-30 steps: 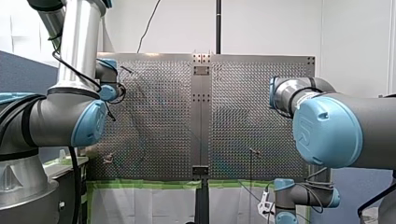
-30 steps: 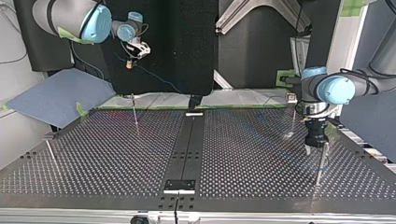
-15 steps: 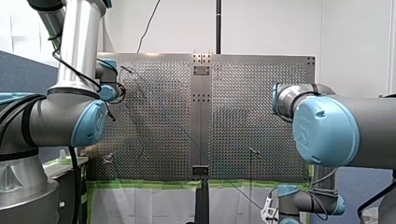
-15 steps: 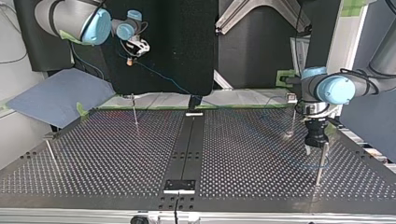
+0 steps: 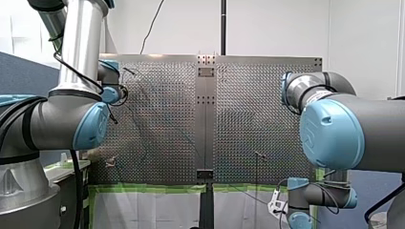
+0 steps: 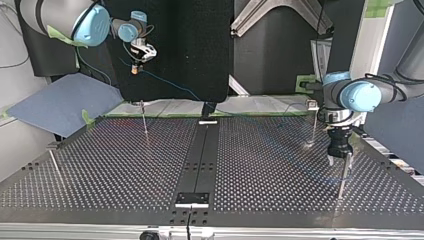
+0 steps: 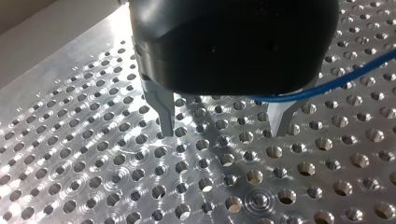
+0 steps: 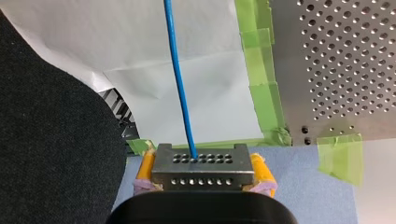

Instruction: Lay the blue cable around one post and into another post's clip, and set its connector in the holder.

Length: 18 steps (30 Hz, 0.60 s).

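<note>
The connector (image 8: 203, 163) is clamped between the yellow pads of the right gripper (image 8: 203, 174), raised beyond the far edge of the table (image 6: 100, 170) at the top view's left. The cable (image 8: 180, 84) is seen leading away from the connector. The left gripper (image 7: 224, 133) is spread wide just above the table, beside a post (image 6: 344, 175), with the cable crossing one finger.

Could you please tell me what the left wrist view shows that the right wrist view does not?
Only the left wrist view: my left gripper, its metal fingers open above the perforated table, with the blue cable running past one finger. Only the right wrist view: my right gripper, its yellow pads shut on the metal connector, and green tape along the table's edge. Both: the blue cable and the perforated table.
</note>
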Motion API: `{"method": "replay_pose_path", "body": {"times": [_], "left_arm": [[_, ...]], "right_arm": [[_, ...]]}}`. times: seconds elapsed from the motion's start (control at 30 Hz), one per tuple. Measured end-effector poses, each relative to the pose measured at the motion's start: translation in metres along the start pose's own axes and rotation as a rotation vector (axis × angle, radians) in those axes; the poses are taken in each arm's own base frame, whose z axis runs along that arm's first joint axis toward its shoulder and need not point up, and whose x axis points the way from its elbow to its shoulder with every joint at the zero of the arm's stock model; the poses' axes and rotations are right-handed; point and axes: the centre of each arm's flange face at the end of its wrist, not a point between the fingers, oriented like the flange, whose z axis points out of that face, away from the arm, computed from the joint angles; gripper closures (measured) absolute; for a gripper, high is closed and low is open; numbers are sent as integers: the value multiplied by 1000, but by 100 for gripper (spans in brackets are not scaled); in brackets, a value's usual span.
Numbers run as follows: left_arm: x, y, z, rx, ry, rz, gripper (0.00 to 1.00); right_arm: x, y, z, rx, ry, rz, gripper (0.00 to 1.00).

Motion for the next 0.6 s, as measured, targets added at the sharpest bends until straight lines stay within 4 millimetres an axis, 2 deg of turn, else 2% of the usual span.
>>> {"method": "replay_pose_path", "body": {"times": [0.27,0.6], "left_arm": [[0,0,0,0,0,0,1],[0,-1,0,1,1,0,1]], "right_arm": [[20,-2,-22,-15,-56,-15,98],[57,-1,-34,-6,-20,-10,98]]}}
